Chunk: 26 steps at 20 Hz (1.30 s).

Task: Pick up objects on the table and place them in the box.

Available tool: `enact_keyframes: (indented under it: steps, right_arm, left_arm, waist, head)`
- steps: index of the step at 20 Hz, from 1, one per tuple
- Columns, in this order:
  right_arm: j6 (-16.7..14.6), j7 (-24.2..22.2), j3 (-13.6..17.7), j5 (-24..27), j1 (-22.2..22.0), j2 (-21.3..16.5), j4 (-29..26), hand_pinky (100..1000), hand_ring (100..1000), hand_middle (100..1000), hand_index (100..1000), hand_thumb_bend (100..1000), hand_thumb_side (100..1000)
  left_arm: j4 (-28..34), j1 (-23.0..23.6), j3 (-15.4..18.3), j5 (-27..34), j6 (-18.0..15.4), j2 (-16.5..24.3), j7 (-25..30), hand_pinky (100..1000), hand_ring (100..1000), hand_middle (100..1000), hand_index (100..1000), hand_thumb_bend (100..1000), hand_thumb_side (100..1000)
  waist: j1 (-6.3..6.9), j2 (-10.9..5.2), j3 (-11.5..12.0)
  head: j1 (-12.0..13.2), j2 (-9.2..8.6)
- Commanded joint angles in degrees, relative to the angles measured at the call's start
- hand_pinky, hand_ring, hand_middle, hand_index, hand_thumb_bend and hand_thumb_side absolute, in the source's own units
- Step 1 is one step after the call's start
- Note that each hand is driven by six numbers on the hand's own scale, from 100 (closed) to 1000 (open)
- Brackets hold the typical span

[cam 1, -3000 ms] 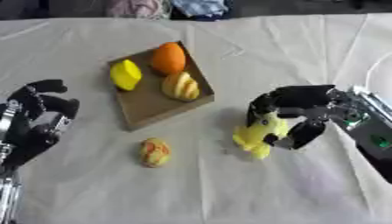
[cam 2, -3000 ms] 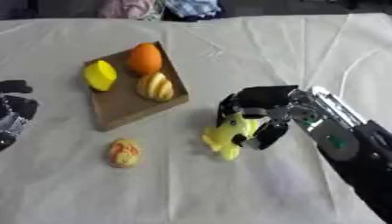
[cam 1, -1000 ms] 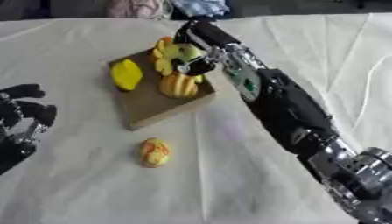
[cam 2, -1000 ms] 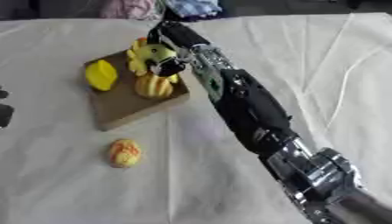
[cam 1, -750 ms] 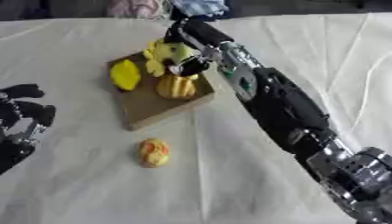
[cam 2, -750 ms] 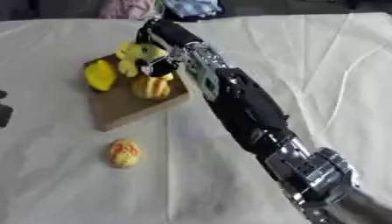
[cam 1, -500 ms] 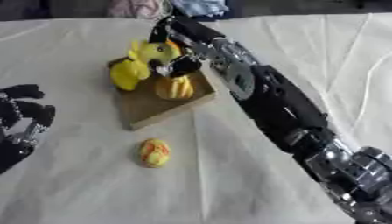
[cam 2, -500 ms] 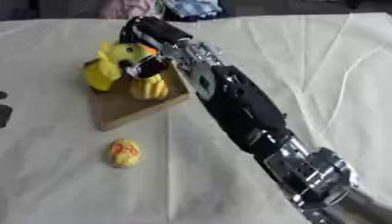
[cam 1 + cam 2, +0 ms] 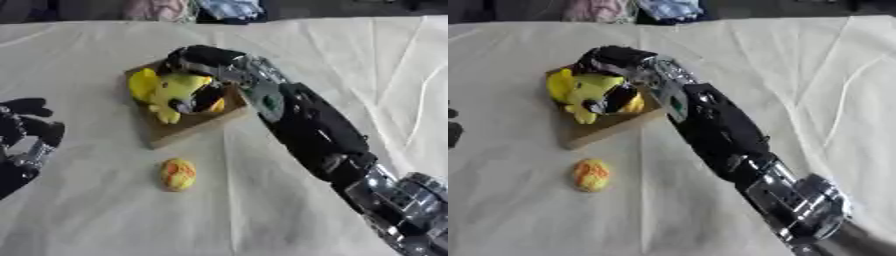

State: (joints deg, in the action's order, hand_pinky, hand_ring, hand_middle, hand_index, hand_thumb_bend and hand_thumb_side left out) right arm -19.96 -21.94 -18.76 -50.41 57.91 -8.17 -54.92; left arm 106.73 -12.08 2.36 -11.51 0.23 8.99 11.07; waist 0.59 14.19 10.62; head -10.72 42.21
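Yellow plush toy [image 9: 171, 92] hangs low over the brown box [image 9: 179, 131], the right hand [image 9: 199, 61] reaching across with its fingers curled round it, presumably to drop it inside. An orange-yellow fruit [image 9: 178, 174] waits on the desk nearby. The left hand [image 9: 26, 131] idles, fingers relaxed.

The yellow toy [image 9: 175, 92] perhaps hides fruit in the box [image 9: 188, 131].
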Motion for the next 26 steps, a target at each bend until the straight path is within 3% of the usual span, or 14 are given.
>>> enact_keyframes:
  steps: [1, 5, 9, 15, 20, 26]
  right_arm:
    - [-0.38, 0.5, 0.73, -3.68, 0.88, -0.13, 0.15, 767, 794, 820, 910, 346, 400]
    - [0.32, 1.75, 1.27, -7.47, 0.81, -0.38, 0.42, 790, 821, 875, 950, 421, 413]
    - [0.56, 2.88, 2.08, -7.21, 0.66, -0.97, -0.68, 795, 835, 931, 972, 480, 471]
    - [2.44, 5.23, 2.87, -0.5, 1.1, -2.94, -6.37, 783, 827, 934, 966, 481, 502]
    - [4.27, 6.16, 3.3, 8.5, 0.52, -4.67, -12.76, 765, 815, 914, 945, 442, 500]
    - [8.43, 7.43, 3.73, 17.27, -2.38, -7.02, -20.63, 726, 771, 856, 908, 331, 410]
  left_arm:
    - [1.45, -0.6, 0.52, 1.04, 0.01, 0.25, -1.86, 636, 580, 622, 765, 469, 454]
    - [1.34, -0.6, 0.43, 1.26, 0.18, 0.31, -2.84, 642, 584, 625, 767, 468, 455]
    - [1.36, -0.61, 0.47, 1.31, 0.18, 0.31, -2.98, 642, 583, 624, 766, 472, 455]
    - [1.41, -0.56, 0.62, 1.69, -0.08, 0.36, -2.55, 635, 581, 622, 767, 473, 456]
    - [1.31, -0.41, 1.1, 1.6, 0.06, 0.45, -2.98, 634, 580, 622, 766, 472, 456]
    - [1.45, -0.41, 1.81, 1.49, 0.12, 0.57, -3.79, 632, 579, 620, 766, 476, 454]
  waist:
    - [0.5, -0.41, 0.02]
    - [0.52, -0.42, -0.09]
    - [0.51, -0.48, -0.33]
    - [0.6, -0.57, -0.8]
    - [0.66, -0.67, -1.38]
    - [0.63, -0.72, -2.19]
  head:
    - [0.09, -0.63]
    - [0.16, -0.68]
    - [0.3, -0.68]
    - [0.52, -0.63]
    - [0.84, -0.51]
    - [1.53, -0.57]
